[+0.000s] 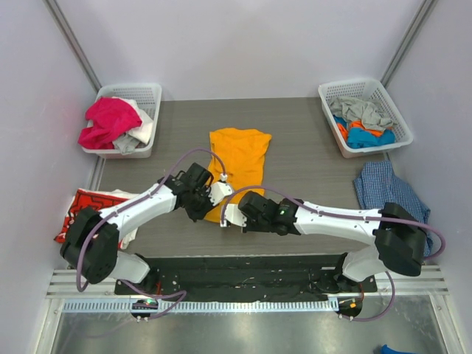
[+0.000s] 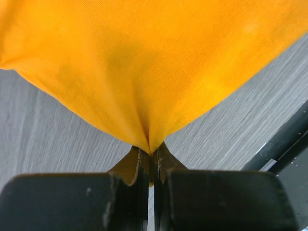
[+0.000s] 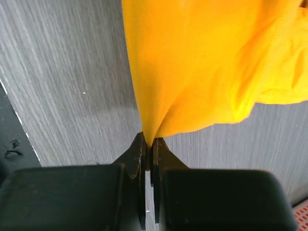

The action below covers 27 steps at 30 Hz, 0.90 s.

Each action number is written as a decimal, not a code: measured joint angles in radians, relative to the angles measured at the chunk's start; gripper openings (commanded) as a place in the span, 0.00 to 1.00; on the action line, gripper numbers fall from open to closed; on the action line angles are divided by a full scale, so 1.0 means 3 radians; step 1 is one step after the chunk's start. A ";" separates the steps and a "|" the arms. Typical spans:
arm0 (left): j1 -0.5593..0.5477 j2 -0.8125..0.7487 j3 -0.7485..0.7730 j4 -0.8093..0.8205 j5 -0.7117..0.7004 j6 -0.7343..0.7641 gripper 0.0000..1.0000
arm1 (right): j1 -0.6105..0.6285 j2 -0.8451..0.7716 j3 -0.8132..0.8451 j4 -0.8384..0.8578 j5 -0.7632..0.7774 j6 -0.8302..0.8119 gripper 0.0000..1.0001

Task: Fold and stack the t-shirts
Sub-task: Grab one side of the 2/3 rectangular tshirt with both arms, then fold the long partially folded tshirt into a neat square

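The orange-yellow t-shirt lies lengthwise at the middle of the grey table, its near hem lifted. My left gripper is shut on the hem's left part; the cloth fans out from the pinch in the left wrist view. My right gripper is shut on the hem's right part; the cloth rises from its jaws in the right wrist view. The two grippers are close together near the table's front middle. A red t-shirt with white print lies at the left edge, partly under my left arm.
A white basket at back left holds pink and white clothes. A white basket at back right holds grey, blue and orange clothes. A blue checked shirt lies at the right. A black strip runs along the front edge.
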State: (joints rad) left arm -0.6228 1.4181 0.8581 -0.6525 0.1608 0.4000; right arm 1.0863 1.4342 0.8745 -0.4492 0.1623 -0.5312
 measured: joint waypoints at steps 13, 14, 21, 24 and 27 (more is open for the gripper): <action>-0.0009 -0.0207 0.0305 -0.0062 -0.0234 -0.0079 0.00 | -0.0017 -0.0053 0.0225 -0.0003 0.0660 -0.0107 0.01; -0.0009 -0.0207 0.0334 -0.0061 -0.0257 -0.0074 0.00 | -0.0032 -0.0053 0.0252 -0.0003 0.0702 -0.0131 0.01; 0.0018 -0.0154 0.0556 0.0033 -0.0381 -0.0023 0.00 | -0.0266 -0.0053 0.0464 -0.0001 0.0875 -0.0309 0.01; 0.0086 -0.0009 0.0688 0.0111 -0.0388 0.0003 0.00 | -0.0364 -0.0038 0.0565 0.0010 0.0889 -0.0364 0.01; 0.0161 0.0179 0.0839 0.0183 -0.0385 0.0010 0.00 | -0.0483 0.0045 0.0673 0.0057 0.0889 -0.0430 0.01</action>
State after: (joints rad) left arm -0.5743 1.4719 1.1099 -0.5976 0.0452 0.4030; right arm 0.9413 1.4475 1.0763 -0.4320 0.4290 -0.6601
